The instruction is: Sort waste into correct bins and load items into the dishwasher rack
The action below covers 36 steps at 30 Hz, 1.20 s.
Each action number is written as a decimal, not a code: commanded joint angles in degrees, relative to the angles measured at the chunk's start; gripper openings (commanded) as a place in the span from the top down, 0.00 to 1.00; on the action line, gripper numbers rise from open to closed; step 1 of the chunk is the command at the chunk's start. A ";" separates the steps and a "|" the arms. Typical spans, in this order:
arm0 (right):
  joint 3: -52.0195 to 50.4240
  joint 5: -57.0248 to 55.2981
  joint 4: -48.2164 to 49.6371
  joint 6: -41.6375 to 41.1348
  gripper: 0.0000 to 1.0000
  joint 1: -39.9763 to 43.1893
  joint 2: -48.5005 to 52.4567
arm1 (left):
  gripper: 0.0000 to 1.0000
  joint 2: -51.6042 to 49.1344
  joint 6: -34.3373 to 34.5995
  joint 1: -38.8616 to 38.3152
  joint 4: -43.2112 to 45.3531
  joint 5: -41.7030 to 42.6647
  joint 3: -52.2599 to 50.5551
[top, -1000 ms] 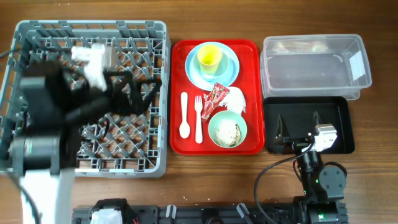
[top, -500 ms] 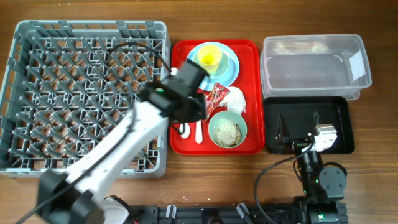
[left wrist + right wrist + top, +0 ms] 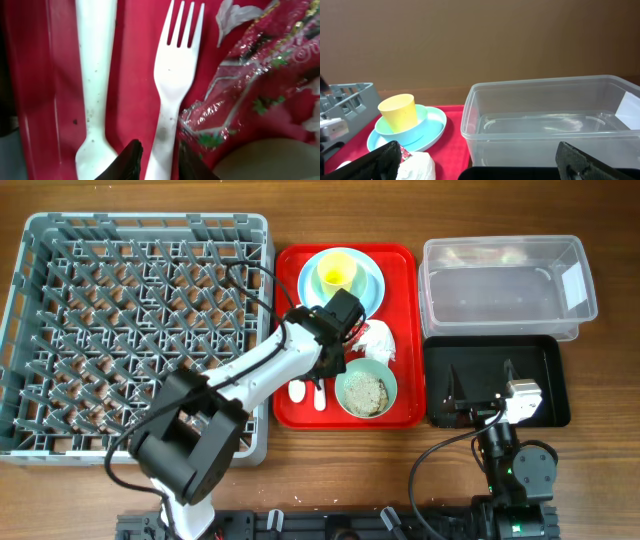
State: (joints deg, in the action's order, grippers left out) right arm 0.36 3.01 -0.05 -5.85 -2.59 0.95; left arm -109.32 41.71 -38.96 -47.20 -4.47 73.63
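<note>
In the left wrist view my left gripper is down on the red tray, its jaws still slightly open on either side of the white fork's handle. The white spoon lies just left of the fork, and the crinkled red wrapper just right. From overhead, the left gripper covers the fork's upper part. The napkin and a mint bowl holding rice scraps lie beside it. The yellow cup stands on the blue plate. My right gripper rests open over the black tray.
The grey dishwasher rack fills the left side. The red tray lies in the middle. The clear tub stands at the back right, right in front of the right wrist camera.
My left arm swung from over the rack across to the red tray and came down on the fork, its jaws narrowing from wide open. The right arm has not moved.
</note>
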 commanded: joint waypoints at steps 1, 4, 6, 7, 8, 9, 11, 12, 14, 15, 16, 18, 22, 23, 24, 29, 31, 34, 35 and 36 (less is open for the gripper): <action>-0.07 0.94 0.15 0.81 0.00 -0.24 -0.15 | 0.76 -2.84 0.50 -0.33 1.27 -1.03 -0.55; -0.07 0.94 0.15 0.79 0.00 -0.24 -0.15 | 0.78 -4.55 -0.33 -0.70 2.40 -1.01 -0.55; -0.07 0.94 0.15 0.79 0.00 -0.24 -0.15 | 0.79 -5.07 -1.44 -1.05 2.89 -1.20 -0.57; -0.07 0.94 0.15 0.79 0.00 -0.24 -0.15 | 0.79 -5.18 -1.42 -1.57 2.89 -1.18 -0.57; -0.07 0.96 0.15 0.79 0.01 -0.24 -0.15 | 0.79 -5.25 -1.42 -2.10 2.89 -1.20 -0.57; -0.07 0.94 0.15 0.79 0.00 -0.24 -0.15 | 0.79 -5.25 -1.42 -3.02 2.93 -1.68 -0.57; -0.07 0.94 0.15 0.81 0.00 -0.24 -0.15 | 0.82 -5.25 -1.42 -4.22 2.62 -5.01 -0.57; -0.07 0.94 0.15 0.76 0.00 -0.24 -0.15 | 0.88 -5.25 -1.40 -4.63 2.29 -6.73 -0.57; -0.07 0.94 0.15 0.79 0.00 -0.24 -0.15 | 0.96 -5.25 -1.38 -4.70 2.23 -6.97 -0.57; -0.07 0.94 0.15 0.79 0.00 -0.24 -0.15 | 0.96 -5.25 -1.40 -4.70 2.16 -6.97 -0.57; -0.07 0.94 0.15 0.79 0.00 -0.24 -0.15 | 0.96 -5.18 -1.42 -4.70 1.42 -7.28 -0.50; -0.07 0.94 0.15 0.76 0.00 -0.24 -0.15 | 0.96 -3.02 -1.40 -4.02 -2.10 -11.58 1.22; -0.07 0.94 0.15 0.76 0.00 -0.24 -0.15 | 0.96 7.15 -5.44 -2.01 -5.64 -15.58 5.44; -0.07 0.94 0.15 0.76 0.00 -0.24 -0.15 | 0.96 9.25 -6.16 -1.22 -5.88 -15.54 5.70; -0.07 0.94 0.15 0.79 0.00 -0.24 -0.15 | 0.96 11.74 -7.65 0.09 -5.86 -15.32 5.86; -0.07 0.94 0.15 0.79 0.00 -0.24 -0.15 | 0.96 20.72 -20.17 12.52 -7.87 -13.22 5.90; -0.07 0.94 0.15 0.79 0.00 -0.24 -0.15 | 0.96 20.13 -26.43 16.52 -8.11 -6.05 5.88; -0.07 0.94 0.15 0.79 0.00 -0.24 -0.15 | 0.96 17.62 -28.50 19.80 -11.61 -3.30 5.84; -0.07 0.94 0.15 0.81 0.01 -0.24 -0.15 | 0.96 16.92 -28.48 20.33 -12.04 -3.28 5.66; -0.07 0.94 0.15 0.79 0.00 -0.24 -0.15 | 0.96 15.69 -28.50 20.83 -12.22 -3.28 5.16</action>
State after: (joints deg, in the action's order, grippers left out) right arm 0.36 3.03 -0.05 -5.85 -2.59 0.95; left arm -91.11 16.01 -19.31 -59.11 -9.80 78.83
